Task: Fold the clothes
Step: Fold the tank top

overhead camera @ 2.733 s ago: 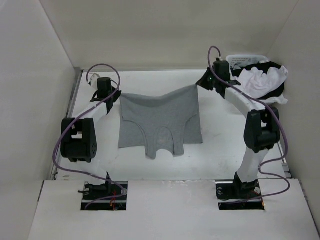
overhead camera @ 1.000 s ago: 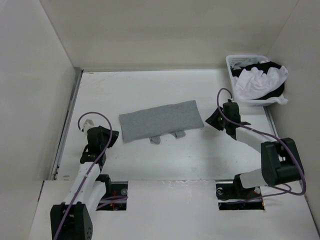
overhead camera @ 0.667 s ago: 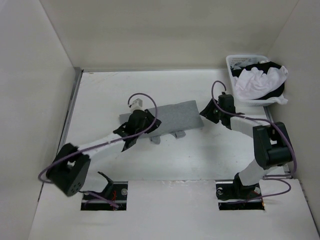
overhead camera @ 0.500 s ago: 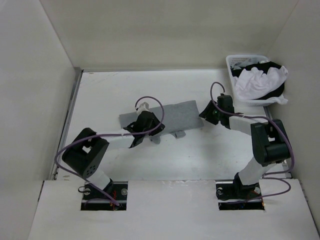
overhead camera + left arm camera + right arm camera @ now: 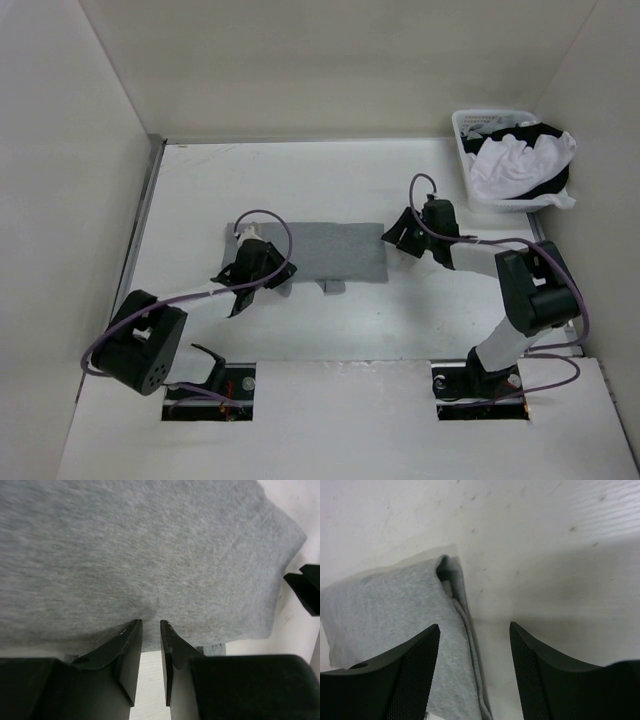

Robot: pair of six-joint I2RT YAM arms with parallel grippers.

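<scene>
Grey tank top lies flat on the table, about mid-table, folded into a long rectangle running left to right. One strap pokes out from its near edge, right of centre. The fabric looks smooth, with no big wrinkles.

Left gripper sits over the left near part of the tank top, its arm reaching in from the near left. In the left wrist view its fingers stand almost together with only a thin slit between them, and the tips are right at the near edge of the grey fabric. There is a small pucker in the cloth just past the tips. Cannot tell whether the edge is pinched or the tips just rest on it.

Right gripper is at the right end of the tank top, just beside the short edge. In the right wrist view its fingers are spread wide and hold nothing. The folded corner of the tank top shows below and between them, with stacked layers visible at the edge and bare table to the right.

Basket is at the far right corner of the table, well apart from the tank top. A white garment is heaped in it over a black garment, and some of the cloth hangs over the rim.
</scene>
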